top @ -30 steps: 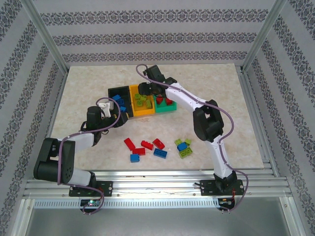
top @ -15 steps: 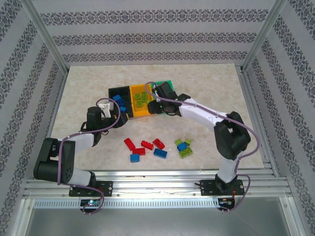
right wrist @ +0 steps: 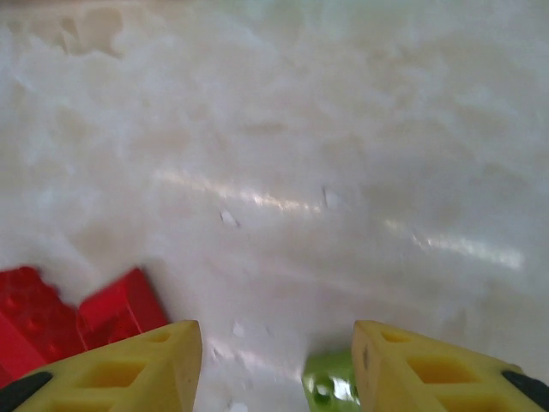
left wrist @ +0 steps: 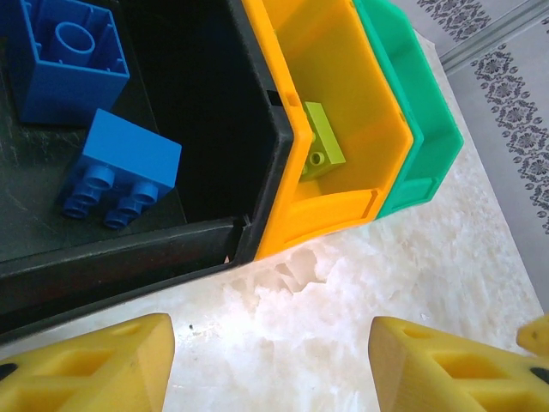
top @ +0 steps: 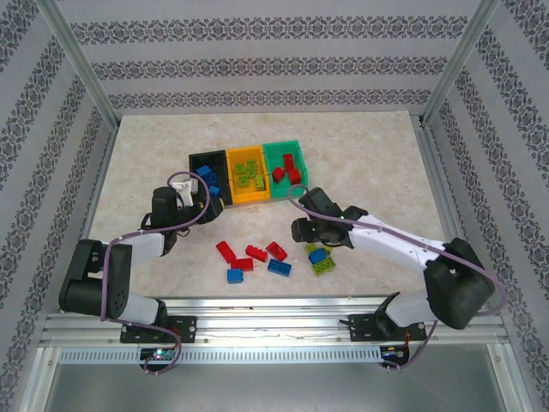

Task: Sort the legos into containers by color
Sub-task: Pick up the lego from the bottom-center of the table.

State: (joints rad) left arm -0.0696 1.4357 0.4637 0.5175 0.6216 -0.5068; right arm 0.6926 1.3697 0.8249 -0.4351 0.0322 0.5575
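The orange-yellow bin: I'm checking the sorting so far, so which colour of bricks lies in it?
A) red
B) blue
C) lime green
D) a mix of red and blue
C: in the top view the orange-yellow bin holds lime green bricks, while the blue bricks lie in the black bin and the red bricks in the green bin.

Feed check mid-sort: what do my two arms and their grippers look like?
Both the left arm and right arm have white link shells between bulky black joint housings, each trailed by a purple-grey cable. The left gripper and right gripper carry yellow fingers with recessed cut-outs.
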